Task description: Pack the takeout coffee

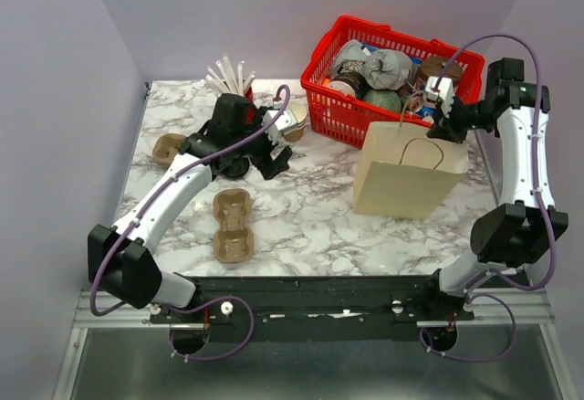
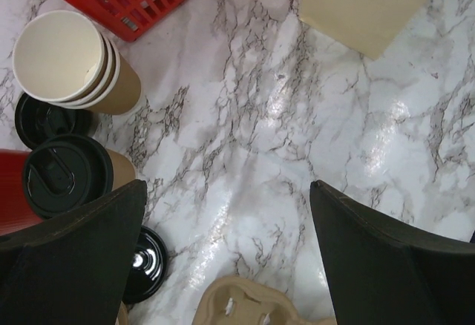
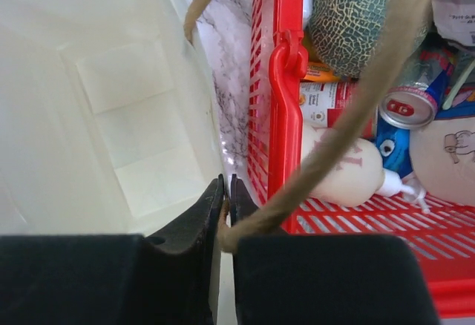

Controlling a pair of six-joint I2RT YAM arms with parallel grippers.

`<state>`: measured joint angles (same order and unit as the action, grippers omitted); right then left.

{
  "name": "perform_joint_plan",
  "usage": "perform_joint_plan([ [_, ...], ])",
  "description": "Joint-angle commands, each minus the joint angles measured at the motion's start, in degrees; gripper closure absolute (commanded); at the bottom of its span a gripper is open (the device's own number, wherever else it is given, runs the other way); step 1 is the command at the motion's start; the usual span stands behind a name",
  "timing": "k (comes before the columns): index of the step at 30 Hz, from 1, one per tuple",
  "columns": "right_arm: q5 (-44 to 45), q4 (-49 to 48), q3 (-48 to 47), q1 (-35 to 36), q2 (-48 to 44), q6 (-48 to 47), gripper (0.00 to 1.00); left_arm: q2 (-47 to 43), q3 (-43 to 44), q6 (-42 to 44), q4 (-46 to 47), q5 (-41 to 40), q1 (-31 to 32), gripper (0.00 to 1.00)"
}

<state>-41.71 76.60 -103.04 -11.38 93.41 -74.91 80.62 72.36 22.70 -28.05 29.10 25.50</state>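
The takeout coffee (image 2: 119,171) is a brown kraft cup with a black lid on it, standing at the left of the left wrist view beside the left finger. My left gripper (image 2: 228,191) is open and empty, hovering over bare marble just right of that cup; it also shows in the top view (image 1: 272,155). My right gripper (image 3: 226,191) is shut on the top edge of the cream paper bag (image 1: 406,176), next to its twine handle (image 3: 349,128), and holds the bag open. The bag's inside (image 3: 111,117) shows nothing in it.
A stack of nested cream cups (image 2: 70,61), loose black lids (image 2: 44,121), (image 2: 145,262) and a red cup of straws (image 1: 239,85) crowd the left gripper. Pulp cup carriers (image 1: 232,226), (image 1: 169,149) lie on the marble. A full red basket (image 1: 365,131) stands behind the bag.
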Motion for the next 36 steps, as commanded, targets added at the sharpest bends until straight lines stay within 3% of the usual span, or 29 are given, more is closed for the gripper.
perform_joint_plan([
  [1,-3.64,10.68,-1.98,-0.40,-2.00,1.25,0.94,-3.19,-0.37,7.08,-7.62,-0.45,-0.80,0.01],
  [3,-2.94,10.68,-2.16,-0.40,-2.70,2.66,0.99,-3.36,-0.46,11.91,-13.48,-0.45,-1.32,0.01],
  [6,-1.27,10.68,-2.60,-0.40,-5.51,5.83,0.99,-4.59,-1.34,21.05,-22.18,0.87,-2.29,0.01],
  [12,0.14,8.32,2.31,-0.40,-14.38,10.13,0.99,-9.59,-9.59,34.14,-29.68,-0.27,-2.38,0.02],
  [21,-0.30,4.00,8.38,-0.14,-19.14,18.13,1.00,-8.73,-16.19,37.86,-31.63,-6.86,-2.64,0.08],
  [25,-1.00,2.34,9.96,0.04,-20.97,20.15,1.00,-6.09,-14.45,29.44,-30.31,-10.99,-4.14,0.11],
  [28,-1.09,-0.57,11.46,0.04,-22.12,22.79,1.00,-4.07,-11.55,14.34,-28.72,-17.05,-4.31,0.14],
  [33,-1.27,-1.19,11.81,0.13,-22.22,24.11,0.99,-0.82,-9.08,-6.74,-30.57,-17.60,-5.45,0.17],
  [36,-1.27,-1.36,11.81,0.13,-22.04,24.29,0.99,0.93,-9.08,-12.05,-29.52,-18.37,-5.81,0.22],
])
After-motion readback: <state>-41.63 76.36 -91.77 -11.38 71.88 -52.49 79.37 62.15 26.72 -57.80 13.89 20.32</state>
